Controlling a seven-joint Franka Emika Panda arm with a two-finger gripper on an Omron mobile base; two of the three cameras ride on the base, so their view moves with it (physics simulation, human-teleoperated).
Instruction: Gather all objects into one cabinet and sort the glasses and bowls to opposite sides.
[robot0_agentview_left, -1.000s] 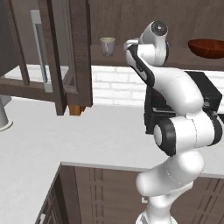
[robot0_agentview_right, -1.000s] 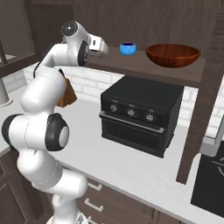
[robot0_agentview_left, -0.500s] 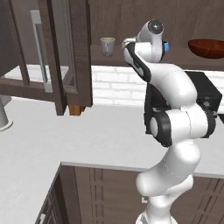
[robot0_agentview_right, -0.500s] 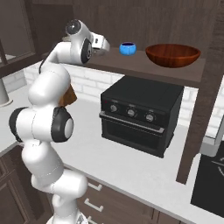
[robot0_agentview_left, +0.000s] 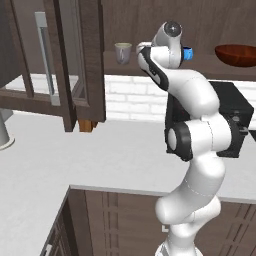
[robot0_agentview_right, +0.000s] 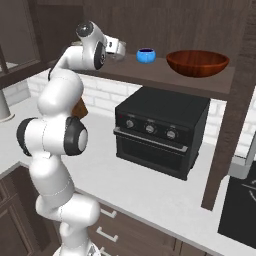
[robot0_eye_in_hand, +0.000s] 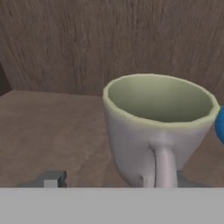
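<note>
the pale cup (robot0_eye_in_hand: 159, 127) has its base cut off at the hand view's bottom. the blue cup (robot0_agentview_left: 188, 53) is mostly hidden behind the arm. the red-brown bowl (robot0_agentview_left: 237, 54) runs off the right edge. end effector state unclear.

You have one pale mug (robot0_agentview_left: 123, 52), one blue cup (robot0_agentview_right: 146, 55) and one red-brown bowl (robot0_agentview_right: 197, 62) on the cabinet shelf (robot0_agentview_right: 165, 78); one black oven (robot0_agentview_right: 160, 130) on the counter (robot0_agentview_left: 100, 150).

From behind-left and behind-right of our arm, we look forward over the counter at the red-brown bowl (robot0_agentview_left: 239, 54) (robot0_agentview_right: 198, 62); our hand camera sits well left of it.
</note>
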